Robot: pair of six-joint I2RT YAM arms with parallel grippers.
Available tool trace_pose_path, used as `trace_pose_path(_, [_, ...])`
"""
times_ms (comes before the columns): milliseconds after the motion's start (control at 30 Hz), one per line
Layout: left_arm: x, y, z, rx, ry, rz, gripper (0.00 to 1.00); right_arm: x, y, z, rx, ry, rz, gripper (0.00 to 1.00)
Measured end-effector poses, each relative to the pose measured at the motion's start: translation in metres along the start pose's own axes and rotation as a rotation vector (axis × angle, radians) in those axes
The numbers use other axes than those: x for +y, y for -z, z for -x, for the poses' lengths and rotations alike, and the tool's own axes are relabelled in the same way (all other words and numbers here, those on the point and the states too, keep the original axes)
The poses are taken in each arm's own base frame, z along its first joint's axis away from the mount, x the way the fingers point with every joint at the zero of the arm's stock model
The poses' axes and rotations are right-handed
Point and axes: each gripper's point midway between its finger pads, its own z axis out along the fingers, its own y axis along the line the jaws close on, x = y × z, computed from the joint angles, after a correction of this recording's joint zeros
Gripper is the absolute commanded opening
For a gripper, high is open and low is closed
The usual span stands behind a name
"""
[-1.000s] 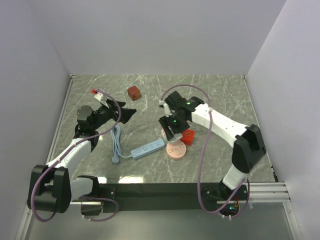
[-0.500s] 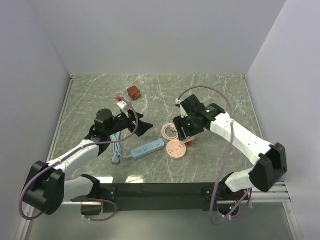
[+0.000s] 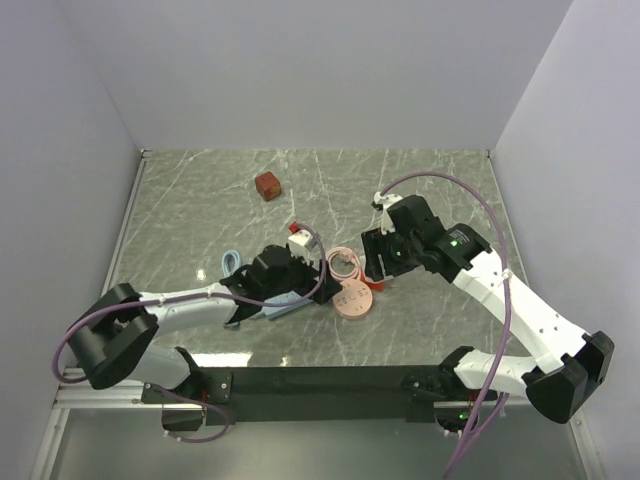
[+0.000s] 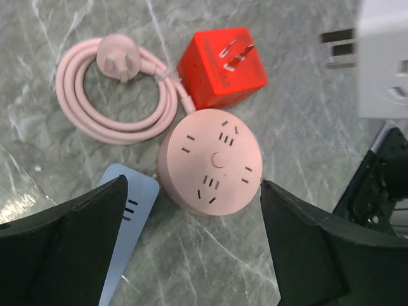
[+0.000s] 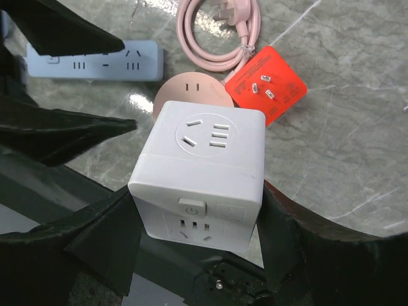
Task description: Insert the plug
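- The step in hand looks like the approach to a grasp: the left pincer point(image 4: 194, 191) hangs spread wide over the pink round socket point(image 4: 210, 160), holding nothing.
- The plug point(image 4: 222, 67) lies right of centre, prongs up, against that socket's far-right edge.
- The right pincer point(image 5: 197, 217) pinches a white cube point(image 5: 201, 172) nearby.
- Next, probably: shift onto the plug, close on its sides, turn the prongs downward.
- The desk point(image 3: 200, 200) is grey-green marble; plain white walls point(image 3: 320, 70) surround it.

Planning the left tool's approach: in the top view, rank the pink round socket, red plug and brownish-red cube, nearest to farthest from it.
1. Pink round socket, just right of the left tool.
2. Red plug, beyond the socket's right edge.
3. Brownish-red cube, far back.
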Motion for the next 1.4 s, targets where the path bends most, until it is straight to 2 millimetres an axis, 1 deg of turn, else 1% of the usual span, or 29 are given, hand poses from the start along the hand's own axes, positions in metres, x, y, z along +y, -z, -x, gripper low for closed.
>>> trace_pose_path(67, [0.002, -0.005, -0.01, 0.016, 0.015, 0.034, 0.92, 0.002, 0.001, 0.001, -0.007, 0.004, 0.005, 0.0])
trace_pose_path(167, [0.009, -0.014, -0.02, 0.03, 0.017, 0.083, 0.93, 0.003, 0.0, 0.0, -0.006, 0.005, 0.008, 0.0])
trace_pose_path(333, [0.015, -0.042, -0.026, 0.051, 0.003, 0.117, 0.97, 0.0, -0.008, -0.01, 0.021, 0.005, 0.002, 0.0])
trace_pose_path(400, [0.016, -0.05, -0.029, 0.054, -0.007, 0.116, 0.99, 0.0, -0.009, -0.014, 0.03, 0.006, 0.0, 0.0])
trace_pose_path(500, [0.019, -0.057, -0.033, 0.055, -0.038, 0.123, 0.99, 0.0, -0.009, -0.014, 0.029, 0.006, 0.002, 0.0])
trace_pose_path(567, [0.021, -0.062, -0.031, 0.048, -0.059, 0.138, 0.99, 0.001, -0.01, -0.013, 0.028, 0.007, 0.007, 0.0])
trace_pose_path(667, [0.024, -0.074, -0.019, 0.02, -0.083, 0.174, 0.98, 0.004, -0.01, -0.013, 0.026, 0.012, 0.017, 0.0])
trace_pose_path(733, [0.026, -0.087, -0.009, 0.004, -0.091, 0.196, 0.97, 0.006, -0.01, -0.013, 0.025, 0.016, 0.024, 0.0])
trace_pose_path(800, [0.031, -0.096, -0.005, 0.004, -0.093, 0.227, 0.96, 0.007, -0.01, -0.013, 0.026, 0.017, 0.026, 0.0])
trace_pose_path(867, [0.037, -0.102, -0.007, 0.012, -0.099, 0.255, 0.96, 0.007, -0.01, -0.013, 0.026, 0.018, 0.028, 0.0])
trace_pose_path(933, [0.041, -0.1, -0.013, 0.028, -0.12, 0.261, 0.95, 0.009, -0.01, -0.014, 0.027, 0.023, 0.034, 0.0])
trace_pose_path(1033, [0.041, -0.095, -0.026, 0.049, -0.158, 0.222, 0.96, 0.013, -0.009, -0.015, 0.027, 0.032, 0.044, 0.0])
trace_pose_path(1167, [0.031, -0.085, -0.037, 0.051, -0.193, 0.129, 0.99, 0.016, -0.006, -0.015, 0.017, 0.042, 0.054, 0.0])
trace_pose_path(1233, [0.026, -0.08, -0.043, 0.054, -0.205, 0.083, 1.0, 0.017, -0.005, -0.014, 0.008, 0.045, 0.059, 0.0])
trace_pose_path(1400, [0.019, -0.074, -0.047, 0.041, -0.235, 0.022, 0.99, 0.018, -0.003, -0.013, -0.001, 0.049, 0.061, 0.0])
